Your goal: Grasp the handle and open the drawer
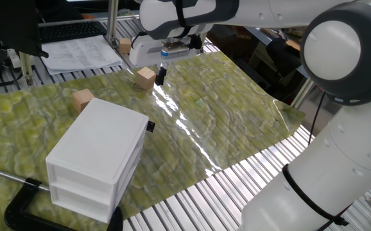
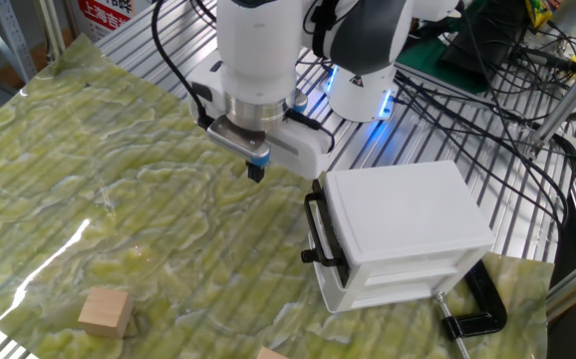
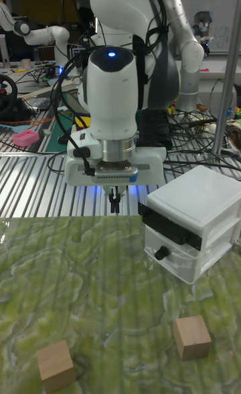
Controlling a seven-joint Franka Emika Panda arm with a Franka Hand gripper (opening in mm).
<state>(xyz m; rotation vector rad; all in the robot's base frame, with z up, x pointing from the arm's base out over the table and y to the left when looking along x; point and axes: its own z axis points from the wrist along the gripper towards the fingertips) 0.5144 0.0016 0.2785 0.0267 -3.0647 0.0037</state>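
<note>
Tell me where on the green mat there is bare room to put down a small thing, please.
The wide stretch of green mat on the open side of the white cabinet, out to the mat's edge, is bare. It is crowded close to a wooden cube, and by another cube beside the cabinet.

A green-yellow mottled mat [image 1: 224, 122] covers a table of silver metal slats [image 1: 198, 199], with glare streaking across it. Behind lie printed papers [image 1: 79, 51], a keyboard [image 1: 70, 29] and tangled black cables [image 2: 497, 70].
</note>
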